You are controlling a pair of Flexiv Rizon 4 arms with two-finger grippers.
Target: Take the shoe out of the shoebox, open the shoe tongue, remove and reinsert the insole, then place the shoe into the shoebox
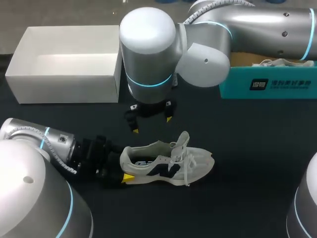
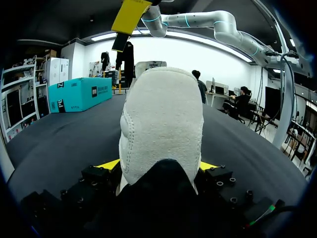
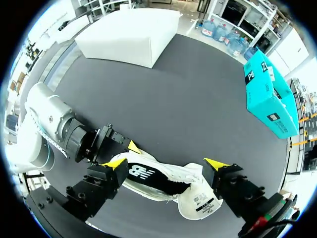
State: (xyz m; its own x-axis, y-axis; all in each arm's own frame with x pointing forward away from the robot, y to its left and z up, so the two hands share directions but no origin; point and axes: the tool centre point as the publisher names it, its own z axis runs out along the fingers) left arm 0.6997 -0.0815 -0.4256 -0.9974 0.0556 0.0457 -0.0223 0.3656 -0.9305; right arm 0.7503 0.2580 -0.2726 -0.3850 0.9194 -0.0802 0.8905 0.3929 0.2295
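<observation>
The shoe stood upright on the table, with its heel gripped by the left gripper. In the left wrist view the padded heel filled the space between the two fingers. A yellow tip pressed against each side of it, so the left gripper was clamped on the shoe. The toe pointed straight away from that gripper, and the laces hung loose near the tongue.

The right gripper hung above the shoe, clear of it, with its fingers spread wide. In the right wrist view the shoe lay under the gap between those fingers, heel near one finger and toe near the other.

Beyond the right gripper, well apart from the shoe, an open white box stood on the left arm's side. A teal box stood on the right arm's side with something pale showing over its rim.
</observation>
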